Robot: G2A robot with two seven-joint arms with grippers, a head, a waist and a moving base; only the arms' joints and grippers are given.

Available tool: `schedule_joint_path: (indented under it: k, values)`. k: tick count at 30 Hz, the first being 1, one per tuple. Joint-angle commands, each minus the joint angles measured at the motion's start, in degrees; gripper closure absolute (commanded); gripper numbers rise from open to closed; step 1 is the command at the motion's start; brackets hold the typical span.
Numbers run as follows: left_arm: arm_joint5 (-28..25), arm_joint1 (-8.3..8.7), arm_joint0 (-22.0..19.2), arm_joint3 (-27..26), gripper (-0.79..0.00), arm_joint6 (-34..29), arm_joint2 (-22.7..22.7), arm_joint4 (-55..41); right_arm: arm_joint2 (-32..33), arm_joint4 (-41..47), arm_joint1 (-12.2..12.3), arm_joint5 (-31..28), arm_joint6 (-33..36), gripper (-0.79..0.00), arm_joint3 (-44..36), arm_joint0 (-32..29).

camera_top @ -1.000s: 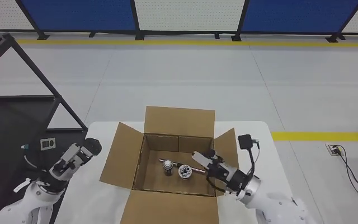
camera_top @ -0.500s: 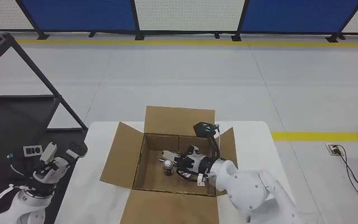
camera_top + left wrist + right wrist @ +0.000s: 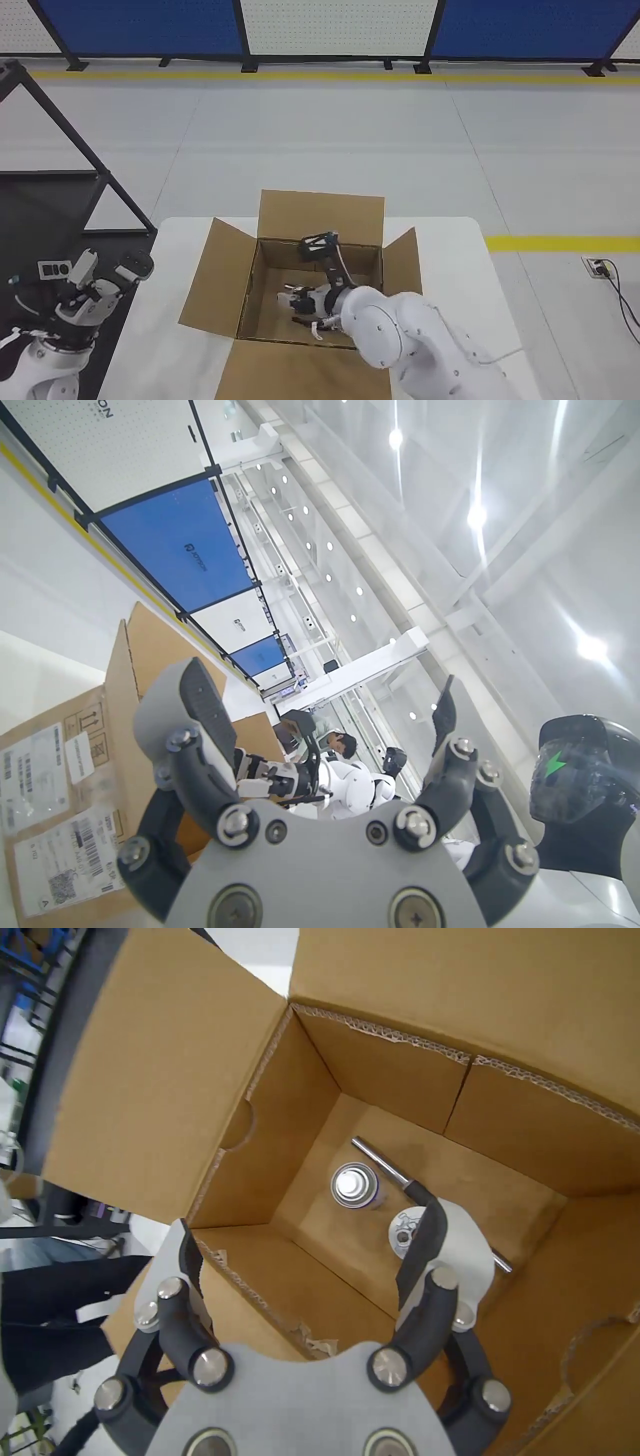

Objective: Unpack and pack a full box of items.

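An open cardboard box (image 3: 320,215) stands on the white table (image 3: 450,235). On its floor, in the right wrist view, a spray can (image 3: 354,1185) stands upright with its silver top showing. Beside it lies a metal rod (image 3: 378,1160) with a black grip, and a round white and silver part (image 3: 404,1234) sits next to the rod. My right gripper (image 3: 307,1223) hangs open above the box's opening, holding nothing; from above my right gripper (image 3: 300,299) is low over the box's middle. My left gripper (image 3: 325,685) is open and points upward, left of the box (image 3: 50,750).
The box's four flaps are folded outward; the left flap (image 3: 212,275) lies between my left gripper (image 3: 108,268) and the box. A black metal frame (image 3: 60,180) stands off the table's left. Bare table shows right of the box.
My right arm swung from the box's right side across its opening, bringing the gripper over the middle. My left arm drew back to the left, away from the left flap.
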Motion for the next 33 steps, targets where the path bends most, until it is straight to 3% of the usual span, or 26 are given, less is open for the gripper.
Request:
schedule_joint_path:
  k: [1,8,14,29,30,31,33]
  values:
    - [0.4,-0.04,0.4,-0.1,-0.785,-0.3,-0.3,-1.3,-3.1,-1.8,-1.1,-0.6,1.2,-0.785,2.6,3.0]
    - [1.1,-0.16,1.5,0.0,-0.785,-2.1,-1.1,-5.0,-9.4,-4.2,-4.4,-3.1,3.9,-0.785,11.2,8.5]
    - [1.1,-0.29,1.8,-0.1,-0.785,-2.1,-1.4,-5.4,-11.9,-3.5,-7.4,-0.7,5.5,-0.785,19.1,11.4]
    - [1.2,-0.37,1.9,-0.1,-0.785,-2.0,-1.4,-5.6,-14.1,0.3,-13.8,-0.9,2.8,-0.782,33.8,13.7]
    - [1.2,-0.37,1.9,-0.1,-0.785,-2.0,-1.4,-5.6,-14.0,0.9,-14.1,-1.3,2.8,-0.499,34.5,13.8]
    - [1.2,-0.37,1.9,-0.1,-0.785,-2.0,-1.4,-5.6,-13.9,1.1,-14.4,-1.5,2.6,-0.379,35.4,13.9]
    - [1.2,-0.37,1.9,-0.1,-0.785,-2.0,-1.4,-5.6,-14.0,1.1,-15.0,-1.6,2.4,-0.246,36.7,14.0]
